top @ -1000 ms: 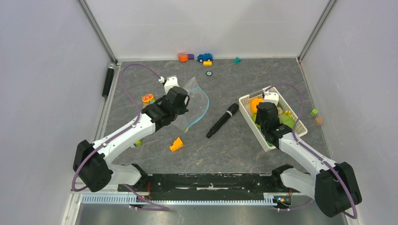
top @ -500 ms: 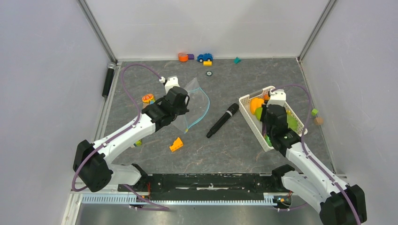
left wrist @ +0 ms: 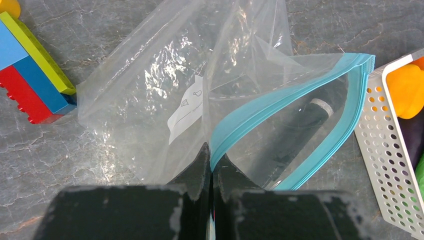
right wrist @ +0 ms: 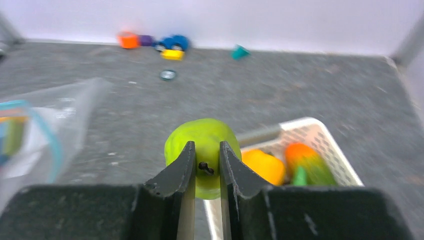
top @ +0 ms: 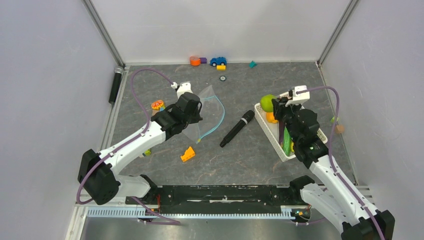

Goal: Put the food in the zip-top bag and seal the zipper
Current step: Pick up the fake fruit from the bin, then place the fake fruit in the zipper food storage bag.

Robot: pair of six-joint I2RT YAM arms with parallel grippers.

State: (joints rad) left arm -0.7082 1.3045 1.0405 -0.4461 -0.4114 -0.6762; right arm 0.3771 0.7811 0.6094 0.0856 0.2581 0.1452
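The clear zip-top bag (top: 207, 107) lies left of centre with its teal zipper (left wrist: 280, 102) gaping open. My left gripper (left wrist: 210, 150) is shut on the zipper's near lip and holds the mouth open; it also shows in the top view (top: 191, 116). My right gripper (right wrist: 206, 150) is shut on a green toy apple (right wrist: 202, 140), lifted above the white basket's left corner (top: 268, 103). In the basket (top: 272, 135) lie an orange-yellow fruit (right wrist: 262, 166), a red-green fruit (right wrist: 307, 159) and a long green pod (top: 286, 139).
A black microphone (top: 237, 128) lies between bag and basket. An orange stepped wedge (top: 188, 154) lies near the left arm. Toy blocks and a blue car (top: 218, 61) sit along the back wall. Coloured bricks (left wrist: 30, 65) lie beside the bag. Small cubes (top: 339, 128) lie far right.
My right gripper has risen out of the basket with the green apple and moved toward its left corner. The left gripper and bag have stayed put.
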